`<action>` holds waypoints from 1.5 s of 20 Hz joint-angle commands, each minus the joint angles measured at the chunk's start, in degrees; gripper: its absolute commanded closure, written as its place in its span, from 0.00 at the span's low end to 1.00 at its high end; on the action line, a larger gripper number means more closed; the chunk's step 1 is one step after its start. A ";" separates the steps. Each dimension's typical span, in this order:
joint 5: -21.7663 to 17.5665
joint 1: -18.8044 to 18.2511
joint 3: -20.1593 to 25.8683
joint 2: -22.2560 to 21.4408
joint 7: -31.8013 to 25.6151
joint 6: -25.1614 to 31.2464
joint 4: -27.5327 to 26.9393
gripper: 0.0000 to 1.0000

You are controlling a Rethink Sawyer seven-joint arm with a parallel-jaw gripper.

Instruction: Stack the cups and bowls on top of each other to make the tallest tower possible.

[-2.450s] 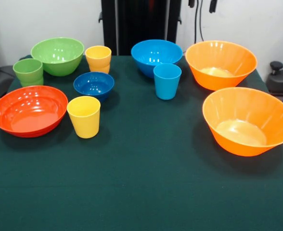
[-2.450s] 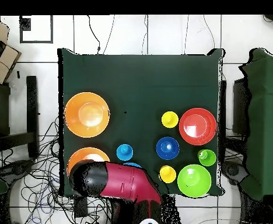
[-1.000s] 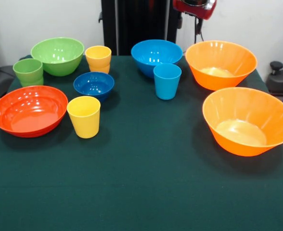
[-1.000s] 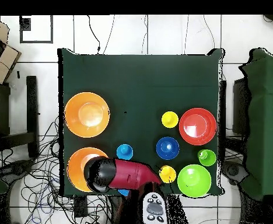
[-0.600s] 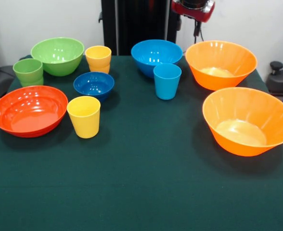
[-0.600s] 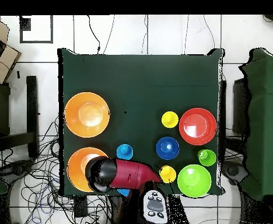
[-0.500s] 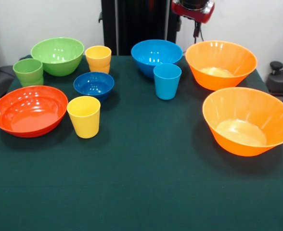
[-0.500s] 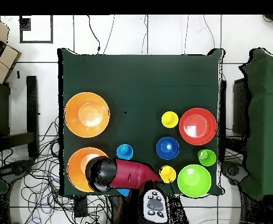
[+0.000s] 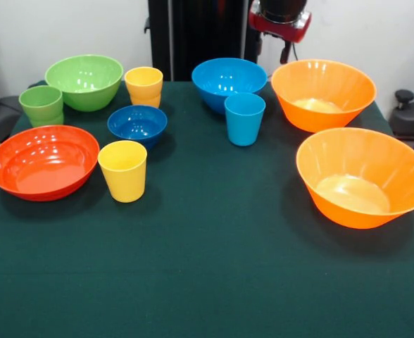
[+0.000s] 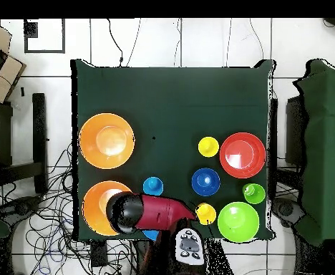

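Nothing stacked: cups and bowls sit apart on the green cloth table (image 9: 214, 282).

The arm's gripper (image 9: 280, 21), top centre in the front view, is unreadable as open or closed. Best begin with a glossy large orange plastic bowl (image 9: 362, 176), lower right, as base.

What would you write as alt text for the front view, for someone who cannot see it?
Ten glossy plastic cups and bowls stand apart, unstacked, on a dark green table: two large orange bowls at right, a light blue bowl and light blue cup mid-table, green, yellow, dark blue and red-orange pieces at left. The red robot arm hangs at the top edge.
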 commanded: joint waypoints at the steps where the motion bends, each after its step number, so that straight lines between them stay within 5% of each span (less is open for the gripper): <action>1: -3.29 -1.00 3.69 3.61 2.27 -7.06 -4.10 0.00; 30: -3.19 0.55 2.05 15.60 4.59 -18.94 -7.01 0.00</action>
